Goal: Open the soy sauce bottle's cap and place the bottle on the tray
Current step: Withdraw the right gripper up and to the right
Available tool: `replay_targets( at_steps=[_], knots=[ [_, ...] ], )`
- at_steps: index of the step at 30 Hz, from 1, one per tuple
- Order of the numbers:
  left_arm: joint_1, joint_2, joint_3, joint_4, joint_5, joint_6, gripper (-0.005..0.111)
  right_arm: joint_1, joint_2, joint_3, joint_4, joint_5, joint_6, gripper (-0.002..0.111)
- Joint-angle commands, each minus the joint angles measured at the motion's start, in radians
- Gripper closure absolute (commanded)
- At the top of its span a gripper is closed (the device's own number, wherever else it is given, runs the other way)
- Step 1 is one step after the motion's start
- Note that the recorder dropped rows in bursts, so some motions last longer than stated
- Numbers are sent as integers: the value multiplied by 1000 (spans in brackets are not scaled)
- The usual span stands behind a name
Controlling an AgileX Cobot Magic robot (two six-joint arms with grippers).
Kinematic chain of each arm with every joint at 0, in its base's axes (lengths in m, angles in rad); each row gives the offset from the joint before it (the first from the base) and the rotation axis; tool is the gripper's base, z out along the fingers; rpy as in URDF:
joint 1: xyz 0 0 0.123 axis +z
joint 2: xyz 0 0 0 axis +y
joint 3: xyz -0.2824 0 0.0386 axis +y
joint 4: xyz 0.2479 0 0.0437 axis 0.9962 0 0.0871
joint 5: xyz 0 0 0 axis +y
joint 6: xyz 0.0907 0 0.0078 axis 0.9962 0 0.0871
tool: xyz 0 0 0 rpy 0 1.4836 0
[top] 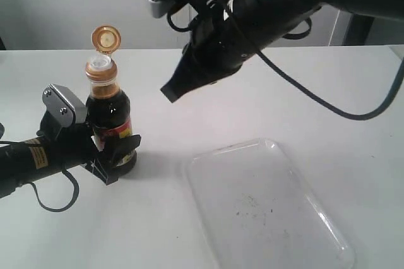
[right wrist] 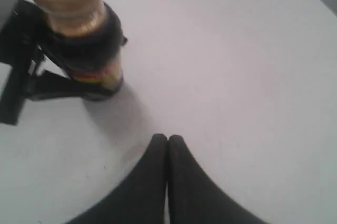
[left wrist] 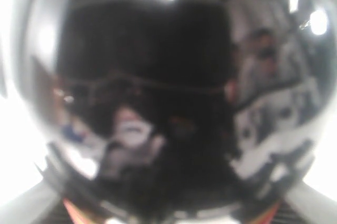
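While gripped low on its body by the left fingers (top: 117, 152), bottle (top: 110, 114) stands upright on the counter (top: 208, 101) at 9 o'clock in the exterior view. Dark liquid up to the shoulder; red and yellow label partly hidden behind the fingers. Cap (top: 105, 38) flipped open, standing up at 12 o'clock from its orange collar, white spout bare beneath it. Left fingers clamped on either side of the bottle, arm running off toward 8 o'clock.

Left wrist view filled by the bottle (left wrist: 158, 108), blurred, dark and glossy; nothing else readable there.

Right fingers (top: 173, 89) hang above the counter at 3 o'clock of the bottle, clear of it, tips angled down toward 7 o'clock. Right wrist view shows the fingers (right wrist: 167, 148) pressed together, tips touching, holding nothing, with the bottle (right wrist: 87, 50) and its collar well apart beyond them.

Tray (top: 328, 228) lies flat at 5 o'clock in the exterior view, bare but for dark specks, apart from bottle and both arms.
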Motion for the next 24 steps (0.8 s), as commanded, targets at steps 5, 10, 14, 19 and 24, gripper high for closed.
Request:
replay_targets(
  at_steps=[5, 10, 14, 19, 24],
  knots=[
    [0, 0, 9, 5, 11, 11, 107, -37, -15, -3, -383, 187, 331, 108],
    [0, 0, 9, 5, 11, 11, 107, -156, -66, 27, -381, 205, 375, 108],
    [0, 0, 9, 6, 11, 8, 107, -228, -130, 63, -376, 205, 378, 108],
    [0, 0, 9, 7, 11, 3, 107, -323, -204, 108, -357, 213, 378, 108],
    [0, 0, 9, 9, 11, -1, 107, -409, -223, 139, -334, 288, 372, 108]
  ],
)
